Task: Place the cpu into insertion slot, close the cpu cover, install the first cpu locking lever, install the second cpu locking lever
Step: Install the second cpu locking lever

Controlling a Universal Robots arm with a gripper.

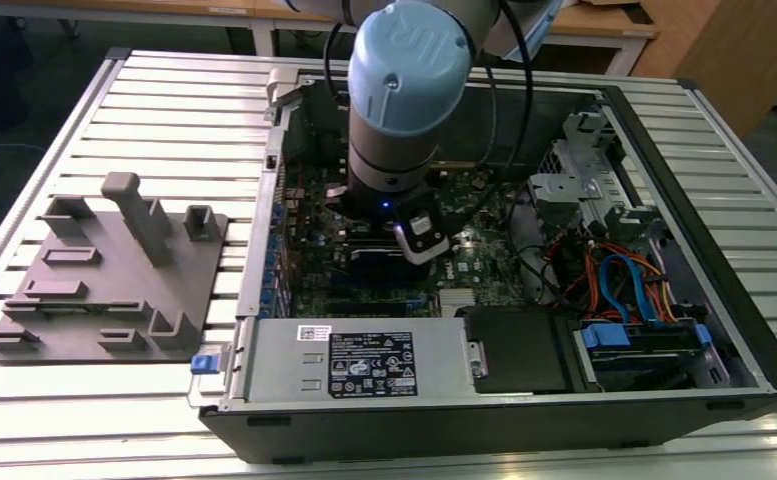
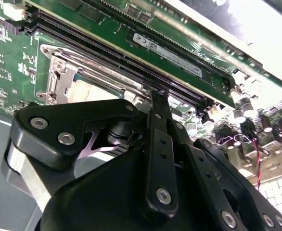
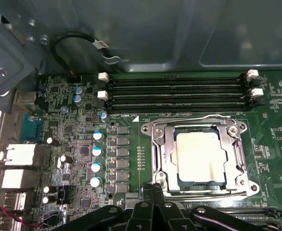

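The cpu (image 3: pixel 198 156) lies flat in the insertion slot (image 3: pixel 204 131), its silver top showing through the cut-out. The cpu cover (image 3: pixel 168 155) is down over it, framing the chip. A thin wire locking lever (image 3: pixel 194 117) runs along the socket's edge by the memory slots. My gripper (image 3: pixel 153 188) has its black fingers pressed together at the socket's corner, touching or just above its rim. In the second wrist view the gripper (image 2: pixel 160 94) tapers to one narrow tip at the cover (image 2: pixel 78 77). In the exterior view the gripper (image 1: pixel 422 245) hangs low over the motherboard.
Long black memory slots (image 3: pixel 177 91) run beside the socket, with blue-topped capacitors (image 3: pixel 97 159) near it. The open computer case (image 1: pixel 708 200) walls in the board, with a power supply (image 1: pixel 361 365) and coloured cables (image 1: pixel 622 285). A grey fixture plate (image 1: pixel 101 290) sits at the exterior view's left.
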